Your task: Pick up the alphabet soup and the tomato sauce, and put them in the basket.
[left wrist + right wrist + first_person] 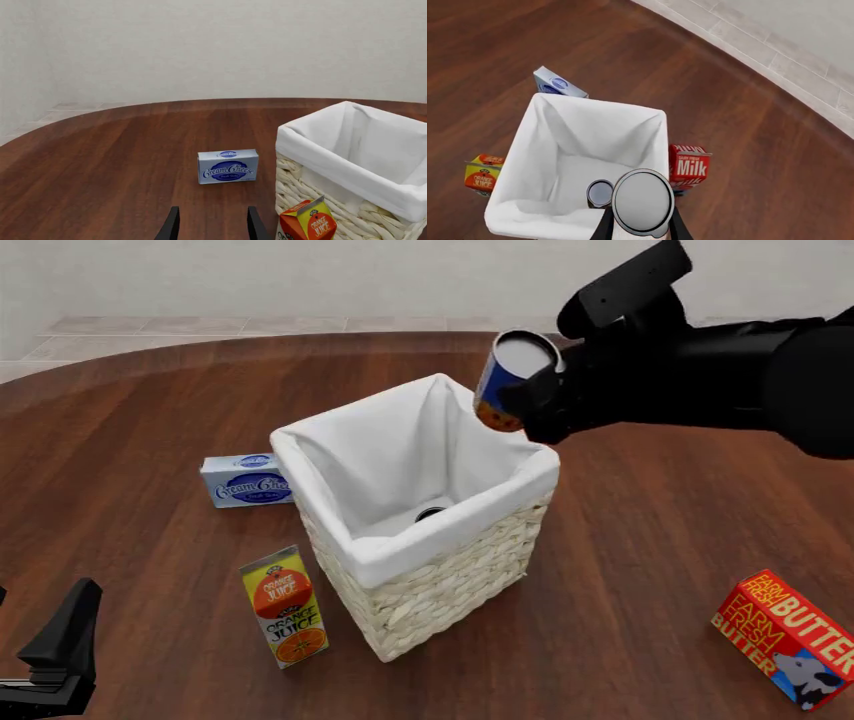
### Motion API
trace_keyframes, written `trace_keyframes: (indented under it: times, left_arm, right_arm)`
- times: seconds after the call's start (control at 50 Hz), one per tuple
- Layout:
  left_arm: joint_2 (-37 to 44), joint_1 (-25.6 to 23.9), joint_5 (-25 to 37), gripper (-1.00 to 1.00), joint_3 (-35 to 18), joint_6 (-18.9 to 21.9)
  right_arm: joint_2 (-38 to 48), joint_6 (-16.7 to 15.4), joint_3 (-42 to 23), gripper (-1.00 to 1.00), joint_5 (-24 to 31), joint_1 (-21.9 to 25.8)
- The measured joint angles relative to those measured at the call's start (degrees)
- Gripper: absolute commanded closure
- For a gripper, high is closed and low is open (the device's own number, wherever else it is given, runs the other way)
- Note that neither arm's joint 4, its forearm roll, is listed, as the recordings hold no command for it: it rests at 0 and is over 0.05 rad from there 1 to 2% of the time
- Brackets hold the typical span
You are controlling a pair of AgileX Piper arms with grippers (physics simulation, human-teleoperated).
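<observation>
A dark, reddish-brown wooden table (641,540) with a curved far edge carries a tall wicker basket (441,570) lined in white cloth near its middle. An orange juice carton (284,607) stands upright just beside the basket's left near side. A cream cheese box (246,480) lies farther back on the left. A butter box (787,637) rests toward the near right edge. A red milk carton (689,166) stands by the basket's far side.

Woven wicker basket (441,580) w/ cloth lining; glossy wood table (160,410).
</observation>
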Motion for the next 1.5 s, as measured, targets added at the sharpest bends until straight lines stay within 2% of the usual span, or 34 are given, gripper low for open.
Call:
trace_keyframes:
  times: [1.5]
  left_arm:
    - [0.00, 0.00, 0.00, -1.00, 0.00, 0.00]
  right_arm:
    - [8.50, -1.74, -0.60, 1.00, -2.85, 4.40]
